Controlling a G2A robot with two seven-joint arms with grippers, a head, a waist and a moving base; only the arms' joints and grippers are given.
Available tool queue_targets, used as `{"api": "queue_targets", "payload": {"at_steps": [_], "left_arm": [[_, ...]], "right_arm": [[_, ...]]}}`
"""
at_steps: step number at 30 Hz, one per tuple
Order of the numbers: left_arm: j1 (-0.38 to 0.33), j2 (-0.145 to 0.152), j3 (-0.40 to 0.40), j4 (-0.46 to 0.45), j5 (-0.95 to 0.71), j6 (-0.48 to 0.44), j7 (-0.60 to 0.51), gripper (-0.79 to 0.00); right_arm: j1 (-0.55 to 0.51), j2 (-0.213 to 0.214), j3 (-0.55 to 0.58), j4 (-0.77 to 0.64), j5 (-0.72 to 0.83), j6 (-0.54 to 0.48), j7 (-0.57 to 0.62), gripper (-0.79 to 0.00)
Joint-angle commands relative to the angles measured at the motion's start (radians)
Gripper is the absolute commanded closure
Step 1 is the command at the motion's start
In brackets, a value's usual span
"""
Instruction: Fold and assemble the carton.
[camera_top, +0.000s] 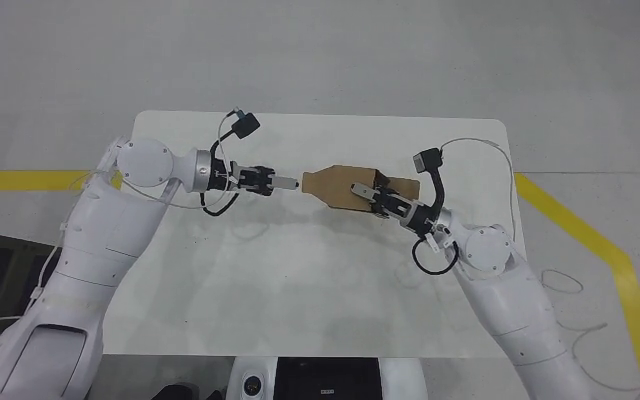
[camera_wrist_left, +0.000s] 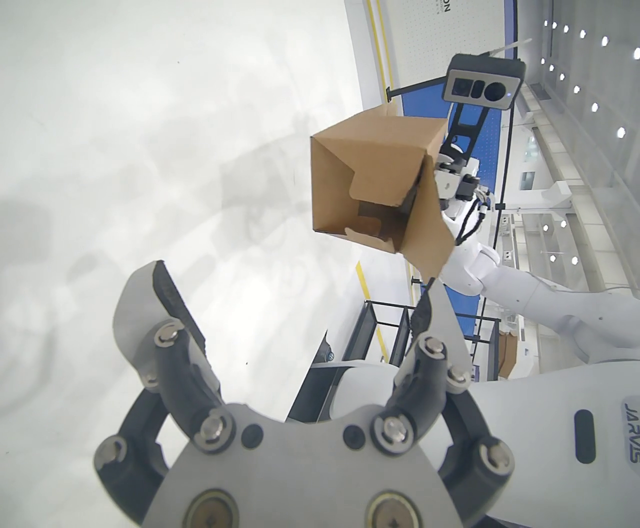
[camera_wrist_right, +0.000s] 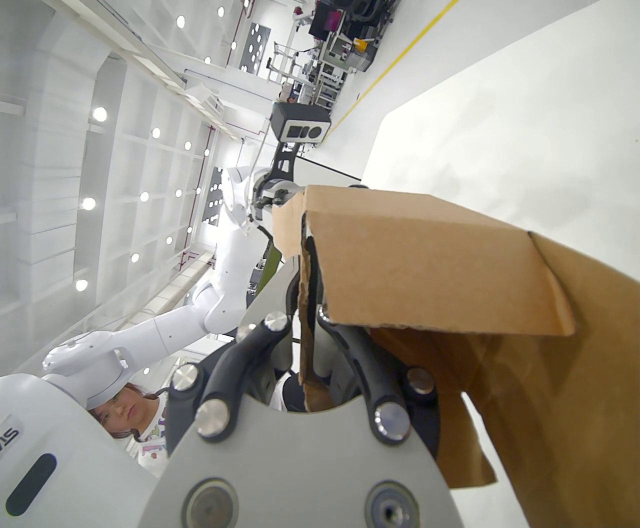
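A brown cardboard carton (camera_top: 340, 185) is held above the middle of the white table (camera_top: 300, 320). My right gripper (camera_top: 378, 198) is shut on one of its walls; in the right wrist view the fingers (camera_wrist_right: 280, 320) pinch a cardboard panel edge of the carton (camera_wrist_right: 425, 260). In the left wrist view the carton (camera_wrist_left: 365, 175) shows its end with flaps partly folded in and one long flap sticking out. My left gripper (camera_wrist_left: 295, 300) stands open just short of that end, one fingertip (camera_wrist_left: 425, 310) close to the flap's tip. The left gripper (camera_top: 288, 183) points at the carton's narrow end.
The table's surface around the arms is bare white. Yellow floor tape (camera_top: 40, 180) runs past the table's left side, and more yellow tape (camera_top: 580, 225) past its right side. Cables loop off both wrists.
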Motion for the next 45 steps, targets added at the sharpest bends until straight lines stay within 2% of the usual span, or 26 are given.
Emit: {"api": "queue_targets", "payload": {"at_steps": [1,6,14,23,45], "left_arm": [[0.002,0.001,-0.005,-0.02,-0.01,0.001,0.001,-0.785],[0.008,-0.002,0.011,-0.044,-0.008,-0.001,0.009,-0.785],[-0.005,-0.01,0.041,0.013,0.021,0.016,0.048,-0.785],[-0.013,-0.015,0.052,0.04,0.01,0.018,0.04,-0.785],[-0.029,-0.025,0.077,0.023,-0.034,0.004,0.012,-0.785]], "right_arm": [[0.004,-0.001,-0.007,-0.001,-0.025,0.012,-0.004,0.0],[0.012,-0.007,-0.032,-0.012,-0.034,0.02,-0.021,0.0],[0.013,-0.008,-0.029,-0.034,-0.009,0.006,-0.003,0.0],[0.015,-0.012,-0.041,-0.068,0.036,-0.007,0.017,0.0],[0.046,-0.031,-0.094,-0.052,0.115,-0.03,0.027,0.0]]}}
